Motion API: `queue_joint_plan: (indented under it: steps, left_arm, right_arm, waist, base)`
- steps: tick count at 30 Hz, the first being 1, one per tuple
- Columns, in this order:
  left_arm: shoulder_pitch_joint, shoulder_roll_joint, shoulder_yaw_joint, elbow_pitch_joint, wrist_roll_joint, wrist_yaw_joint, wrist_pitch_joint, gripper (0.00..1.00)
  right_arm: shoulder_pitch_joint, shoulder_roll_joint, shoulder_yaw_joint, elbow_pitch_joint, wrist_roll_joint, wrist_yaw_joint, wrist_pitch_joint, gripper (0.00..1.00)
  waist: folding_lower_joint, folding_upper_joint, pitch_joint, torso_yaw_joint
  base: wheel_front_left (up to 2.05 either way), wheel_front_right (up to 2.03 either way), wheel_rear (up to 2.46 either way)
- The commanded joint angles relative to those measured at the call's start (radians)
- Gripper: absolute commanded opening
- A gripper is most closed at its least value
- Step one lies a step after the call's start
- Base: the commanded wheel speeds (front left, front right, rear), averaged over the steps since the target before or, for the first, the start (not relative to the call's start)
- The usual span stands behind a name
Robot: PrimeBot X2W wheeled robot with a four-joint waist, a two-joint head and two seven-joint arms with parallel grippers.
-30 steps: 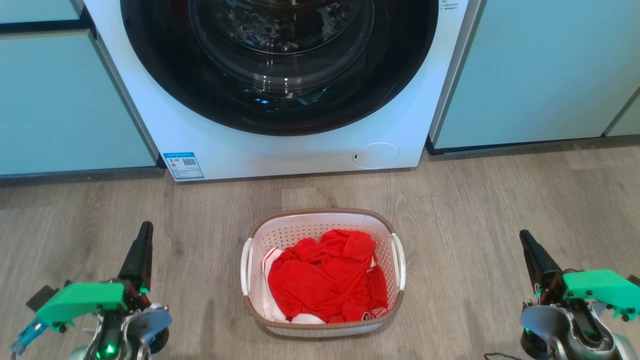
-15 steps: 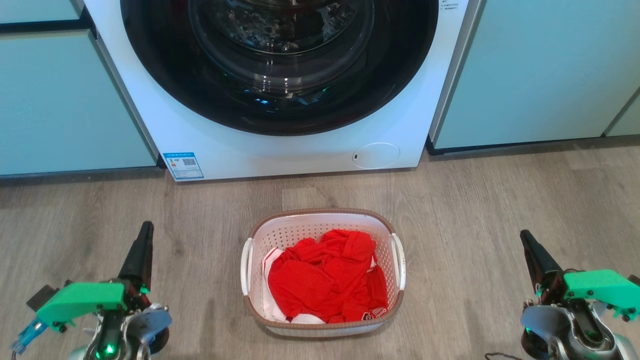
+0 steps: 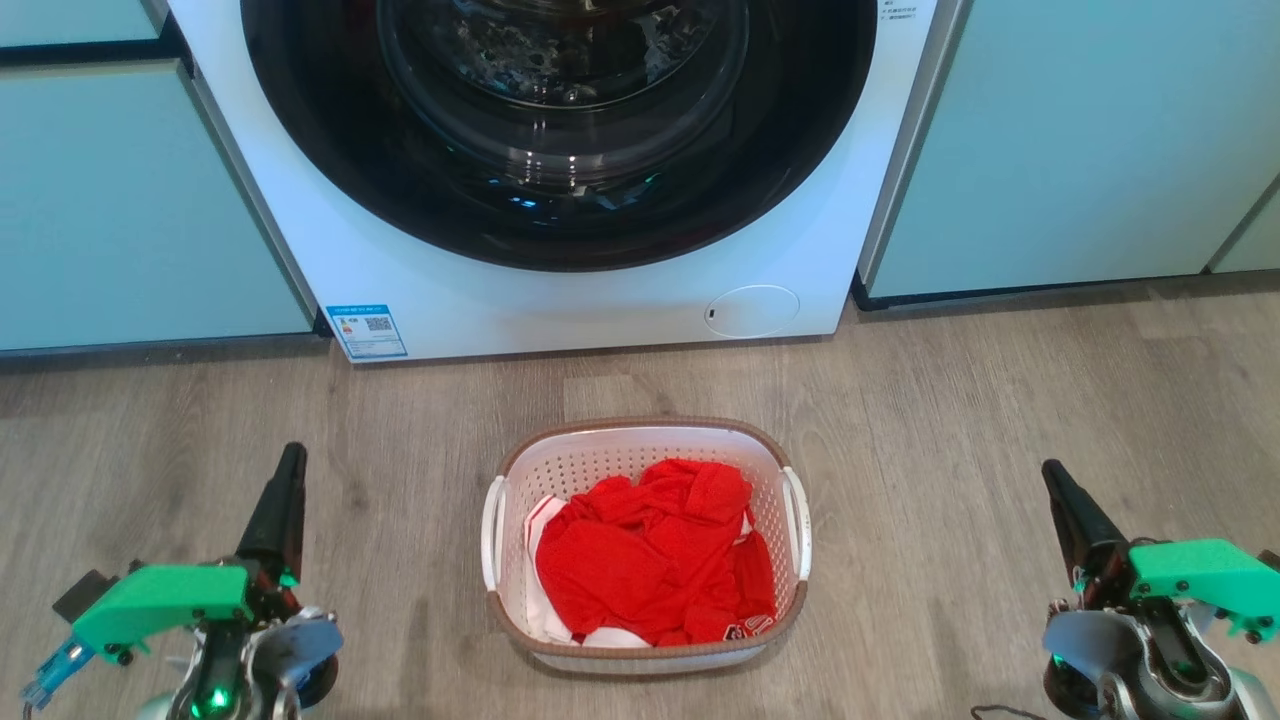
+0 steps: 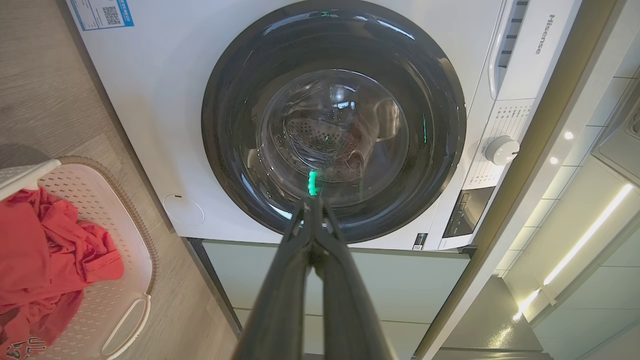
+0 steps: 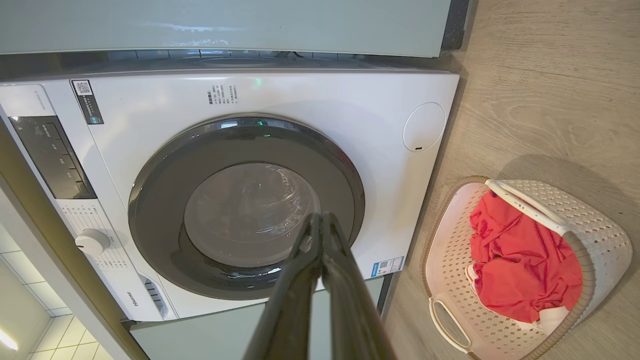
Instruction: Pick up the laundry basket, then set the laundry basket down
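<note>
Left claw point(image 3: 291, 458): fingers pressed together at the tips, nothing between them; I confirm this on the left wrist view point(image 4: 313, 204). It sits low on my left above the wood-look floor point(image 3: 950, 400), well apart from the laundry basket point(image 3: 640, 426).

Right claw point(image 3: 1052, 472): fingers likewise closed on each other and empty, and the right wrist view point(image 5: 320, 218) agrees. It is low on my right, also well clear of the basket.

The laundry basket stands upright on the floor between the two claws, roughly centred before me. Brown rim, perforated white walls. I see one white handle point(image 3: 493, 530) on its left side and another on its right; neither claw touches them. The basket appears at the edge of both wrist views point(image 4: 125, 280) point(image 5: 600, 235).

Inside it lies a crumpled red garment point(image 3: 650, 550) with some white fabric under it.

Beyond the basket is a white front-loading washing machine point(image 3: 600, 295), its round dark glass door point(image 3: 560, 130) shut. A blue sticker point(image 3: 367, 331) sits at its lower left corner. Pale green cabinets point(image 3: 1050, 140) flank the machine on both sides.
</note>
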Motion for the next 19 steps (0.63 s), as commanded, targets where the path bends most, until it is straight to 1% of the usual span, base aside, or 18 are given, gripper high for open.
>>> queue_joint_plan:
  steps: [1, 19]
  left_arm:
    - [-0.052, 0.009, 0.042, -0.03, 0.01, -0.007, 0.007, 0.0]
    - [-0.053, 0.005, 0.046, -0.029, 0.014, -0.007, 0.011, 0.0]
  right_arm:
    - [-0.046, -0.004, 0.015, -0.036, -0.005, -0.002, 0.006, 0.0]
    - [-0.047, -0.002, 0.011, -0.036, -0.009, -0.002, 0.009, 0.0]
  waist:
    - [0.0, 0.0, 0.0, 0.0]
    - [0.0, 0.0, 0.0, 0.0]
  base:
    - [0.0, 0.0, 0.0]
    - [0.0, 0.0, 0.0]
